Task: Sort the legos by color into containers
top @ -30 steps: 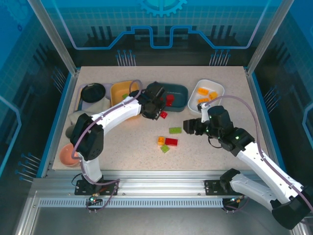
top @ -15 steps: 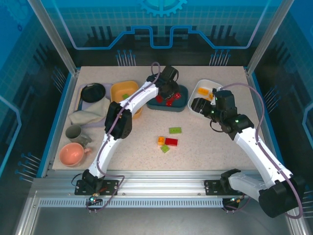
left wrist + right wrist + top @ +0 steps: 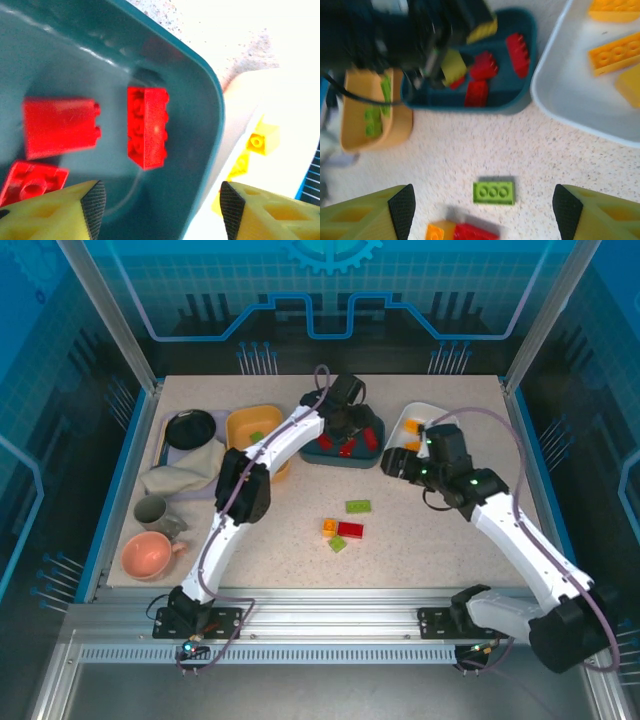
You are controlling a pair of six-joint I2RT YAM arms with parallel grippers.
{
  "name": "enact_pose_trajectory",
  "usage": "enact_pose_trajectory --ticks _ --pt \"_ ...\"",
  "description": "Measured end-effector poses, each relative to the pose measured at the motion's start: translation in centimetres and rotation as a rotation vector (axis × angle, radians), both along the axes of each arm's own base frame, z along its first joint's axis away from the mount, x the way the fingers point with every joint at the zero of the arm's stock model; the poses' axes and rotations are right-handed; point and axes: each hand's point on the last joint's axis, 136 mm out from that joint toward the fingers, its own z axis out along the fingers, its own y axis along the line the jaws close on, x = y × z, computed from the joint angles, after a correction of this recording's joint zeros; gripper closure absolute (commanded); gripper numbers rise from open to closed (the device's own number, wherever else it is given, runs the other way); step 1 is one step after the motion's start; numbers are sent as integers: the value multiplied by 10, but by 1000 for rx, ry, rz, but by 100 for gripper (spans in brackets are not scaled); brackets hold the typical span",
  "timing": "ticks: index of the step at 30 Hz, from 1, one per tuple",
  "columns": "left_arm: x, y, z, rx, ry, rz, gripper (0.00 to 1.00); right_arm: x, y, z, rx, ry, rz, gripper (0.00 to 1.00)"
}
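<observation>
Speckled tabletop [image 3: 300,560] leaves you four loose legos [image 3: 493,192]; red bricks [image 3: 147,125] lie in the teal tub [image 3: 200,150], orange bricks [image 3: 615,50] in the white tub [image 3: 560,105], green bricks [image 3: 372,122] in the yellow-orange tub [image 3: 400,127]. Left gripper [image 3: 160,200] and right gripper [image 3: 482,200] gape empty.

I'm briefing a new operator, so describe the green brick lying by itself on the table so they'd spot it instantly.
Find the teal tub at the back of the table. In front of it, on bare surface, lies a flat lime-green brick. It sits alone, four studs showing in a row, apart from the orange, red and green cluster nearer the front edge.
</observation>
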Motion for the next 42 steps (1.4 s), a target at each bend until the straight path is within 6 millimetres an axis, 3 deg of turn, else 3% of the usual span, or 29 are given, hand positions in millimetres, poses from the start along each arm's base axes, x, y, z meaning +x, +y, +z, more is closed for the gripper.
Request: enact_pose_trajectory --ticks 4,7,9,11,13,17,21,25,30,37,42 --pt "-45 43 54 -27 -18 44 26 -16 54 -26 -163 68 232 23" --pt "-85 101 87 -65 -45 123 22 -40 91 -50 -272 100 424 21" --pt "-111 140 94 -77 -56 177 20 -57 111 -68 -337 122 547 18" --pt "-140 173 90 -72 -53 220 17 -72 125 -86 -399 149 664 16" --pt "-176 191 78 -62 -33 232 16 -82 136 -104 -471 183 773 15" --pt "-240 215 51 -44 9 235 16 -83 147 -127 -590 223 892 15" --pt "-283 232 38 -73 20 272 16 -77 150 -143 -680 253 953 16" --pt "-300 238 32 -99 32 309 16 -69 152 -154 -746 280 980 22" --pt "-301 239 32 -103 33 313 16 -67 149 -168 -797 319 999 32" --pt "-300 238 33 -109 29 314 17 -62 152 -180 -826 352 1000 65" --pt "-296 235 33 -117 34 311 18 -58 154 -176 -827 342 983 75"
